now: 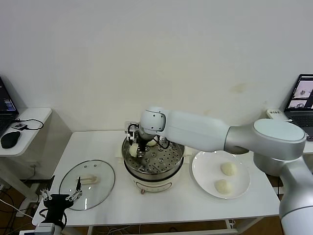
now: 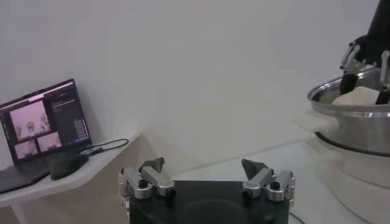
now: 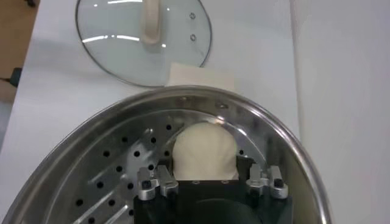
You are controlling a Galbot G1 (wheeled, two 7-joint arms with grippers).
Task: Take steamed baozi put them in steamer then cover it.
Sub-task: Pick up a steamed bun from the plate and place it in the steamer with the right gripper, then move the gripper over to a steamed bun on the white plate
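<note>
The steamer [image 1: 161, 169] stands mid-table with two steamed baozi on its perforated tray, one [image 1: 133, 150] at its left side and one [image 1: 152, 143] at the back. My right gripper [image 1: 136, 147] reaches down into the pot. In the right wrist view its jaws [image 3: 204, 170] stand open on either side of the left baozi [image 3: 204, 149], which rests on the tray. Two more baozi [image 1: 228, 169] [image 1: 223, 185] lie on the white plate [image 1: 205, 171]. The cover [image 1: 87, 183] lies flat on the table left of the steamer. My left gripper [image 1: 61, 196] hovers open near its front edge.
A side table at the left carries a laptop and a mouse [image 1: 10, 139]. Another laptop [image 1: 303, 93] stands at the far right. The wall is close behind the steamer. A paper slip [image 3: 201, 76] lies between cover and pot.
</note>
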